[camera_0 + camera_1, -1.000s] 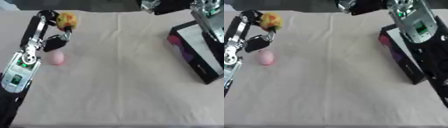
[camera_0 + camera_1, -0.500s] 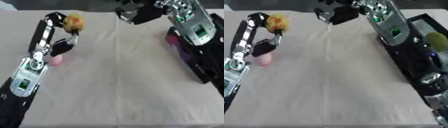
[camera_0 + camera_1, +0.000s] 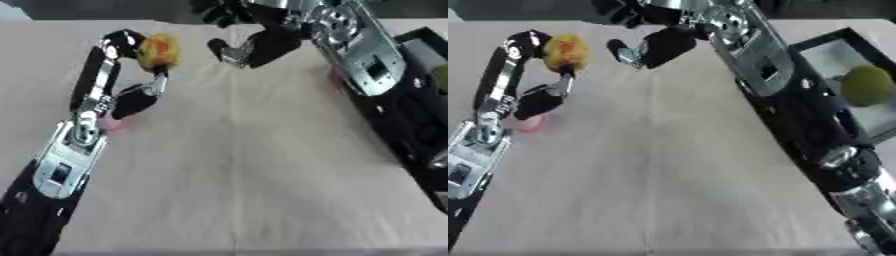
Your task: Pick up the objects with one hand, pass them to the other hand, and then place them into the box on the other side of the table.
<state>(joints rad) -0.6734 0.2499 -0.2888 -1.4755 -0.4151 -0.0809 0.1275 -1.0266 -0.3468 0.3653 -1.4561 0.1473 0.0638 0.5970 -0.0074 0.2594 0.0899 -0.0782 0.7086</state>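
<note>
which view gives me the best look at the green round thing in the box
The right eye view. There the green round object lies in plain sight inside the box, right of the right arm. In the left eye view only a sliver of it shows at the right edge, mostly cut off by the frame.

Left hand (image 3: 546, 75) grips a yellow-orange object (image 3: 565, 50); right hand (image 3: 651, 46) open nearby.

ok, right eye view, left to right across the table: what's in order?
pink object → yellow-orange object held up in the left hand → right hand → green fruit in the black box.
</note>
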